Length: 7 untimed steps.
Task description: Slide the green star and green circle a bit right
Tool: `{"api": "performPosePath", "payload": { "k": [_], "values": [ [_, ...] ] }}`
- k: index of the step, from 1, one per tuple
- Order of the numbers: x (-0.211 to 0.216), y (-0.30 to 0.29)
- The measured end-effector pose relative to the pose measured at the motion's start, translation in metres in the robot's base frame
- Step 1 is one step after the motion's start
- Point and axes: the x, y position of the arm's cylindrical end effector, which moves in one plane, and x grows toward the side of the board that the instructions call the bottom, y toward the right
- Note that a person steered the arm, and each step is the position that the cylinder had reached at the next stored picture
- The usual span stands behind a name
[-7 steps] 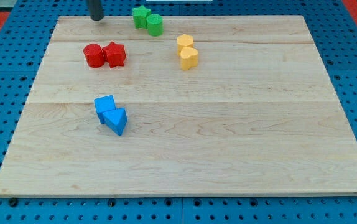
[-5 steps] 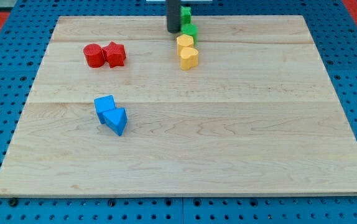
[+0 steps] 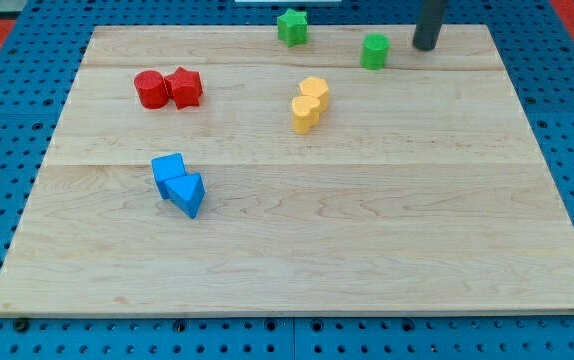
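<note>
The green star (image 3: 291,26) lies at the top edge of the wooden board (image 3: 367,240), near the middle. The green circle (image 3: 374,51) stands to its right and slightly lower, apart from it. My tip (image 3: 426,46) is at the view's top right, just right of the green circle with a small gap between them.
Two yellow blocks (image 3: 309,104) sit touching below the green ones. A red circle (image 3: 150,89) and a red star-like block (image 3: 185,87) touch at the upper left. A blue cube (image 3: 168,170) and a blue triangle (image 3: 188,192) touch at the left middle.
My tip swept from the top left across to the top right. The green star and circle moved right and came apart. The yellow blocks shifted slightly down and right.
</note>
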Motion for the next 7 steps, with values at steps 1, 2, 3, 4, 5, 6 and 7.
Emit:
{"api": "performPosePath", "payload": {
  "k": [1, 2, 3, 4, 5, 6, 7],
  "values": [
    [-0.011, -0.010],
    [-0.010, -0.060],
    [-0.009, -0.191],
    [0.026, -0.270],
    [0.113, -0.329],
    [0.090, -0.398],
    [-0.010, -0.403]
  ]
}}
